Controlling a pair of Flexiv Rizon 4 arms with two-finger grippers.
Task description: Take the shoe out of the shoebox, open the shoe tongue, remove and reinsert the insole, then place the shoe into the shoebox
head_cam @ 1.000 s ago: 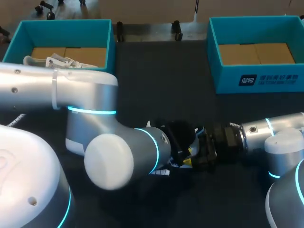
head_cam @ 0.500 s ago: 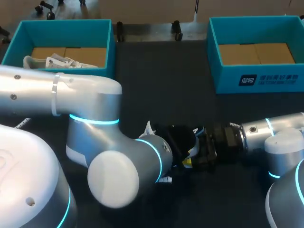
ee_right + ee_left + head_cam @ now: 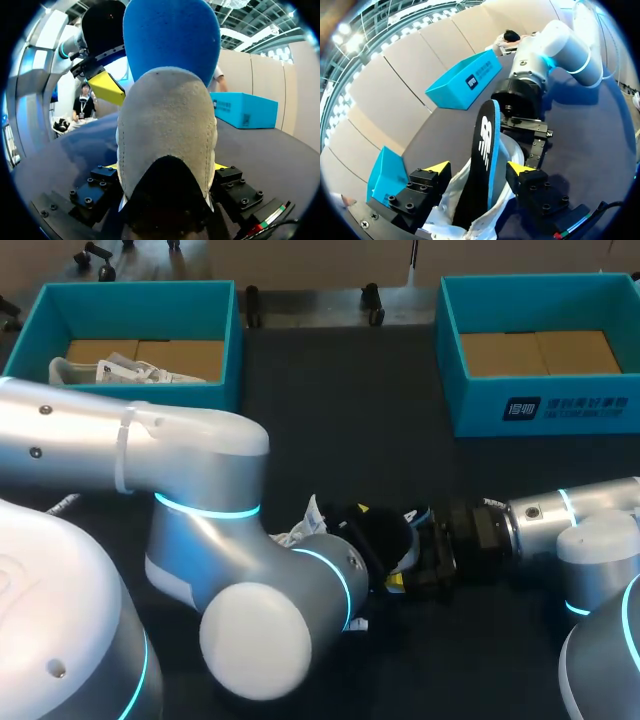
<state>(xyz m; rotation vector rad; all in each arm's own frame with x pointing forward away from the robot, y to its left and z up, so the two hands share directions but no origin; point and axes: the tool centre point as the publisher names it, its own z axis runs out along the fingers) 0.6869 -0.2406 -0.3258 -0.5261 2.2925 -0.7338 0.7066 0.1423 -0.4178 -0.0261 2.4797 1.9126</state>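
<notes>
A grey and white shoe (image 3: 385,530) lies at the table's front middle, half hidden by my left arm (image 3: 200,530). My right gripper (image 3: 403,548) comes in from the right and is shut on its grey suede heel (image 3: 167,125). A black insole (image 3: 485,140) with a blue underside (image 3: 172,40) stands up out of the shoe's mouth. My left gripper (image 3: 479,168) straddles that mouth, shut on the shoe's upper (image 3: 470,210), one tip against each side. One yellow fingertip (image 3: 106,86) of the left gripper shows beside the insole in the right wrist view.
At the back left, a teal shoebox (image 3: 225,340) holds a second white shoe (image 3: 115,370). Another teal box (image 3: 540,410) at the back right shows only its cardboard floor. White laces (image 3: 305,525) trail out beside my left forearm.
My left arm's elbow has swung right and toward the front, uncovering the white laces. The left gripper has narrowed onto the shoe. My right arm has not moved.
</notes>
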